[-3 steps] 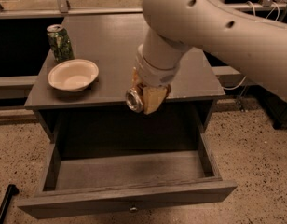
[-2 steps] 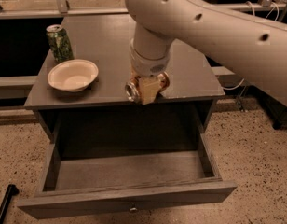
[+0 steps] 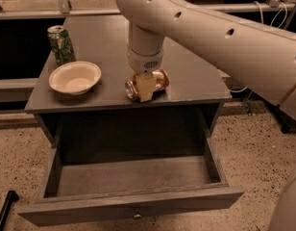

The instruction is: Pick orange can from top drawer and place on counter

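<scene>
End effector [image 3: 144,86] releases can [image 3: 160,80], apparently sideways.

Smooth plastic gripper [image 3: 146,84] at the front of the matt wooden counter [image 3: 196,76] releases the shiny, creased metal orange can [image 3: 160,79]

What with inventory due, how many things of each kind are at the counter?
Cans: 2 (orange can being released by the gripper at the counter's front edge; green can at back left)
Bowls: 1 (white bowl)
Total: 3
</scene>
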`<state>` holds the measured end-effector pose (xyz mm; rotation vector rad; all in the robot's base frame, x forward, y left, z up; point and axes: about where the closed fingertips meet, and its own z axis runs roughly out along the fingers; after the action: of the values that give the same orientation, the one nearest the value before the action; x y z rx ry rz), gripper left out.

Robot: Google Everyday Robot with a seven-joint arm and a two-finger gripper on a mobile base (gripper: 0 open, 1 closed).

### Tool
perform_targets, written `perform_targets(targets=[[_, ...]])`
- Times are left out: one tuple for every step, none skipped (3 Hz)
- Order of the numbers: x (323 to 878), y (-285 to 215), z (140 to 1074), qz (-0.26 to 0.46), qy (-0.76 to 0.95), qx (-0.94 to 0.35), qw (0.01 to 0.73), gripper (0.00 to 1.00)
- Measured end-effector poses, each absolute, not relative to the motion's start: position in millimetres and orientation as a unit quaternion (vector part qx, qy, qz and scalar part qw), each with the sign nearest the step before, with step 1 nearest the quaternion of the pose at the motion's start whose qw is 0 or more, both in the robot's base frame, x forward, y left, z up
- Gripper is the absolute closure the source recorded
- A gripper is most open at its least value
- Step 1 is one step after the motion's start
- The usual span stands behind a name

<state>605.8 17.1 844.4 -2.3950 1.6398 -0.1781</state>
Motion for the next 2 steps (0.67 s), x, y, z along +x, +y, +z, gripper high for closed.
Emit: perform_targets(targets=[[610.5, 17.8, 844.3, -0.058, 0.567, -0.813, 0.121, 0.38], [639.5, 13.7, 843.7, -0.054, 0.581, -0.799, 0.143, 0.08]])
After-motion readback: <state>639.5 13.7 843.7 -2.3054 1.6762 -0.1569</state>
